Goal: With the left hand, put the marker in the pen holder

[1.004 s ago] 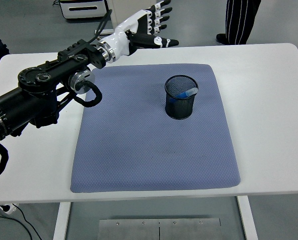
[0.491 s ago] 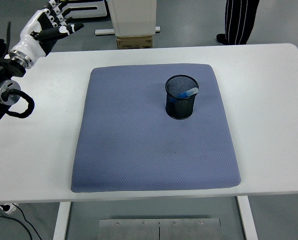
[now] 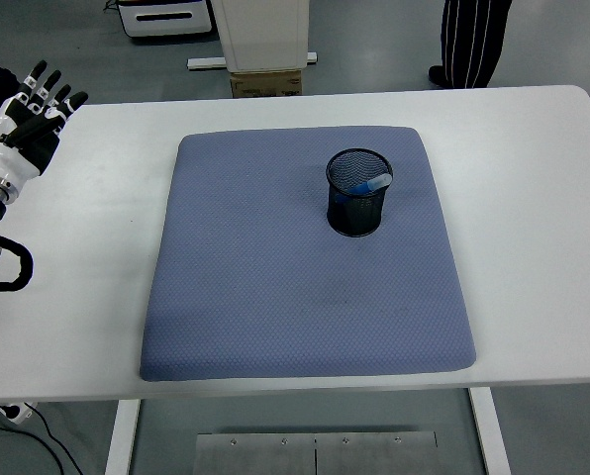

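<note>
A black mesh pen holder [image 3: 358,192] stands upright on the blue-grey mat [image 3: 275,287], right of its middle. Inside it leans a blue marker [image 3: 370,184] with a pale cap resting against the rim. My left hand [image 3: 28,116] is at the far left edge of the table, well away from the holder, with its white-and-black fingers [image 3: 55,96] stretched out and holding nothing. The right arm does not show.
The mat lies on a white table [image 3: 533,198]. Beyond the far edge stand a white cabinet with a cardboard box [image 3: 265,45] and a person's striped trouser legs [image 3: 473,40] at the top right.
My left arm has pulled back from over the mat's far side to the table's left edge, its hand dropping lower. The holder and marker have not moved.
</note>
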`<state>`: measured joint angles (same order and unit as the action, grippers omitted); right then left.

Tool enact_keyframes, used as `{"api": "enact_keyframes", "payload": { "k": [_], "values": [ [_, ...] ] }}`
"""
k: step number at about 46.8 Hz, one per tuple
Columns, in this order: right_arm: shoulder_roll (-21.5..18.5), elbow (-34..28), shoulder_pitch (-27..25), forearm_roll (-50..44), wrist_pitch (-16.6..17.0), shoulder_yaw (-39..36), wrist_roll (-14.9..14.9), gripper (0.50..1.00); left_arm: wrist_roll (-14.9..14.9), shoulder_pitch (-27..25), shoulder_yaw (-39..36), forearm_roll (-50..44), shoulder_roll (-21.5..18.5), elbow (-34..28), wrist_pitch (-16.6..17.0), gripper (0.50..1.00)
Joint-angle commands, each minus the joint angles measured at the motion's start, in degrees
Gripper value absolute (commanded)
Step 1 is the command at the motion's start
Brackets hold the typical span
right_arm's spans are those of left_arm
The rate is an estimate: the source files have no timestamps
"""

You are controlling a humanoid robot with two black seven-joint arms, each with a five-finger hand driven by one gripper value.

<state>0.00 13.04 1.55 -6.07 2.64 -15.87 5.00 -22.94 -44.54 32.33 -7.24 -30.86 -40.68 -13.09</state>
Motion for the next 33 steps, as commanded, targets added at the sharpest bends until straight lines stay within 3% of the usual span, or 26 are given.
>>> {"api": "enact_keyframes", "payload": {
  "k": [1, 33],
  "values": [
    [0.0, 0.0, -0.1, 0.0, 0.0, 0.0, 0.0, 1.000, 0.0, 0.9, 0.4, -0.1, -0.2, 0.0, 0.0, 1.000],
    [0.0, 0.3, -0.1, 0.1, 0.4, -0.3, -0.1, 1.000, 0.0, 3.4, 0.6, -0.1, -0.5, -0.1, -0.1, 1.000]
  ]
}}
